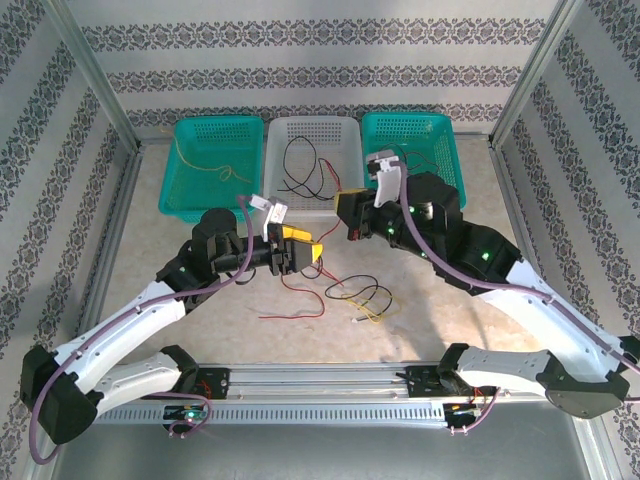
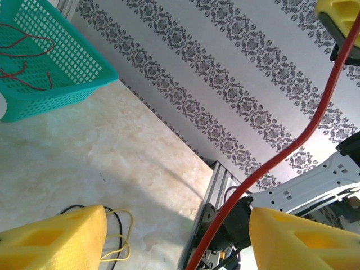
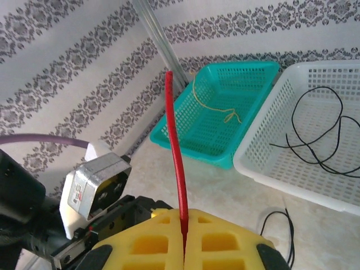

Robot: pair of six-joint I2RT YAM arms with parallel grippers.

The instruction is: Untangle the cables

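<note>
While right hand [image 3: 184, 247] pinches thin red cable [image 3: 176, 157] between blocky yellow pads [image 3: 222, 243], left hand [image 2: 177, 236] gapes wide.

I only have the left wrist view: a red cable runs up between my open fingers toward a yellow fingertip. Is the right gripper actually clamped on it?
Observer: Yes. The right wrist view shows the right gripper shut on the red cable, with the strand pinched in the seam between its fingers.
Operator: What is in the white basket?
Observer: The white basket holds black cables, loosely looped.
Operator: And the basket on the far left?
Observer: The left teal basket holds one thin yellow cable.
</note>
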